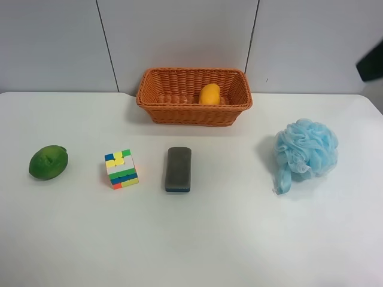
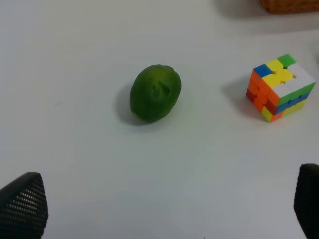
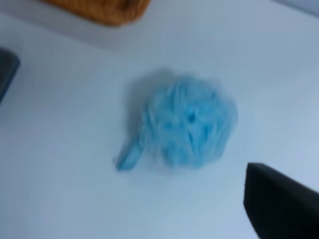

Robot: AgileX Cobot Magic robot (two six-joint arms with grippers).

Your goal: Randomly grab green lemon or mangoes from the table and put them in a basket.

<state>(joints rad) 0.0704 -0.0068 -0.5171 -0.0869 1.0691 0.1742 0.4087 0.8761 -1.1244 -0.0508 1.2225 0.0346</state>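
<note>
The green lemon (image 1: pixel 48 162) lies on the white table (image 1: pixel 239 239) at the exterior high view's left, and it also shows in the left wrist view (image 2: pixel 155 92). My left gripper (image 2: pixel 169 211) is open and empty, held above the table short of the lemon. The orange-yellow mango (image 1: pixel 210 94) lies inside the wicker basket (image 1: pixel 179 115) at the back centre. Of my right gripper only one dark finger (image 3: pixel 281 204) shows, standing alone with nothing held; the view is blurred. A basket corner (image 3: pixel 104 10) shows there too.
A coloured puzzle cube (image 1: pixel 121 169) (image 2: pixel 279 87) stands right of the lemon. A grey eraser block (image 1: pixel 178 169) lies at the centre. A blue bath pouf (image 1: pixel 305 149) (image 3: pixel 187 122) lies at the right. A dark arm part (image 1: pixel 371 63) shows at the right edge.
</note>
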